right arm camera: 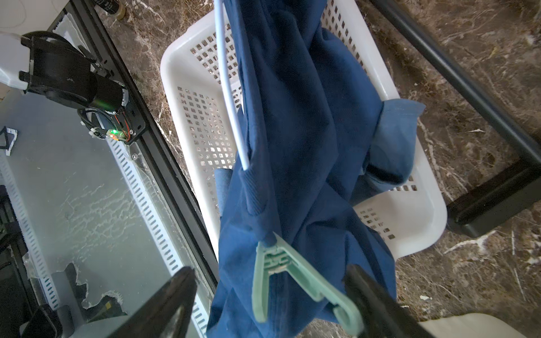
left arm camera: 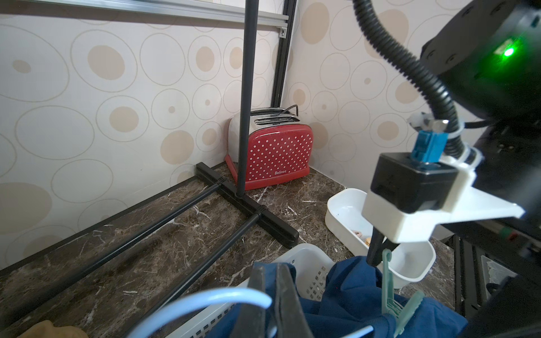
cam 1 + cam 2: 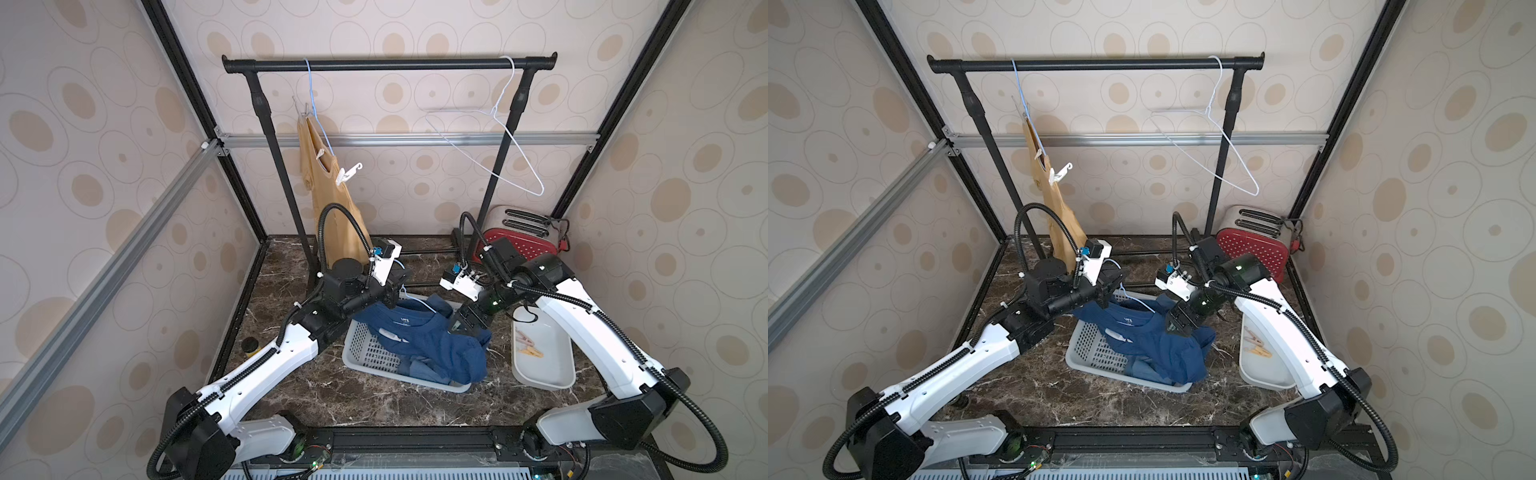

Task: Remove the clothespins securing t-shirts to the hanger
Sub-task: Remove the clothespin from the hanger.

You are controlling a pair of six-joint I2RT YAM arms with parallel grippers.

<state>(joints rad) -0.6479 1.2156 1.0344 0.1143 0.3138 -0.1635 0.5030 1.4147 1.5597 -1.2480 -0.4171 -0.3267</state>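
Observation:
A dark blue t-shirt [image 3: 432, 345] [image 1: 307, 117] hangs on a pale blue wire hanger [image 3: 415, 300] [image 2: 205, 301] over the basket. My left gripper [image 3: 397, 286] [image 2: 272, 295] is shut on that hanger's wire. A teal clothespin [image 1: 281, 263] [image 2: 392, 295] clips the shirt to the hanger. My right gripper [image 3: 465, 324] [image 1: 272, 295] is open around the teal pin, and one finger touches its hooked handle. A mustard t-shirt [image 3: 328, 195] [image 3: 1059, 208] hangs from the rack on another hanger, with a white clothespin [image 3: 347, 172] on its shoulder.
The white slotted basket [image 3: 351, 361] sits mid-table under the blue shirt. A white tray [image 3: 544, 370] to its right holds loose pins [image 3: 528, 347]. A red dotted toaster [image 3: 523, 241] stands in the back right corner. An empty white hanger [image 3: 490, 141] hangs on the black rack rail [image 3: 386, 64].

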